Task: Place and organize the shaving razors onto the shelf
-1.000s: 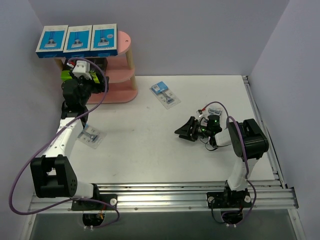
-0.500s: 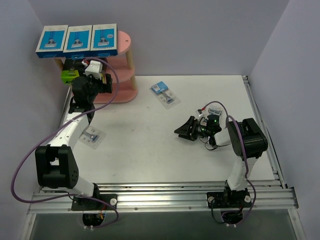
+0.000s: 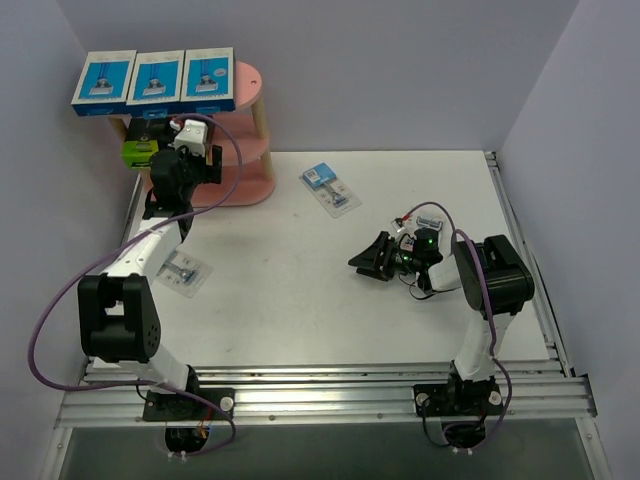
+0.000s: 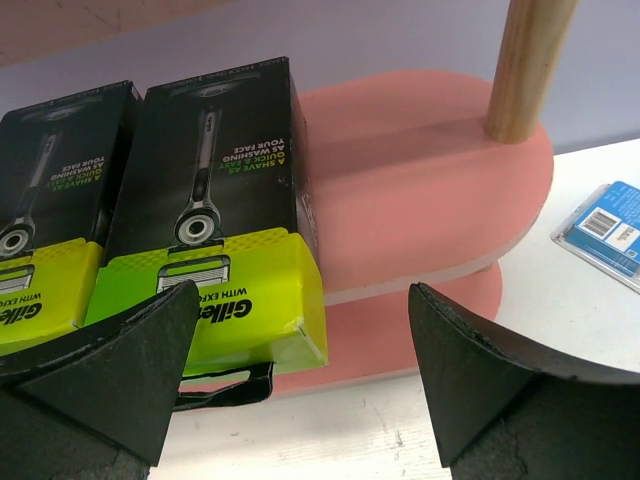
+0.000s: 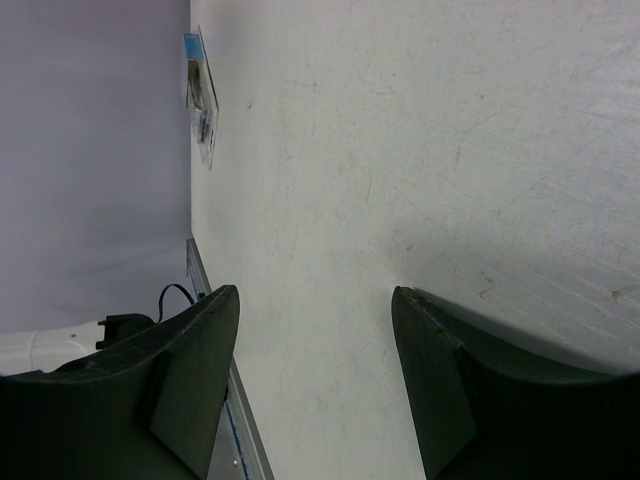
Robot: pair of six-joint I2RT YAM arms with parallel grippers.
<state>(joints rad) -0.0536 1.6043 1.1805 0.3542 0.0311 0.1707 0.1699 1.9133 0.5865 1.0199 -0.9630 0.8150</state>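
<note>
1. Shelf [image 3: 246, 84]: three blue boxes [image 3: 155, 80] in a row on its top tier, and two black boxes [image 4: 205, 190] side by side on its middle tier.
2. Three blister packs off the shelf, on the table [image 3: 300, 310]: one [image 3: 330, 187] to its right, one [image 3: 182, 271] in front, one by the right gripper.
3. Left gripper [image 4: 302, 292]: at the middle tier, jaws spread wide, holding nothing.
4. Right gripper [image 5: 315, 300]: well right of the shelf, jaws apart, holding nothing.
</note>
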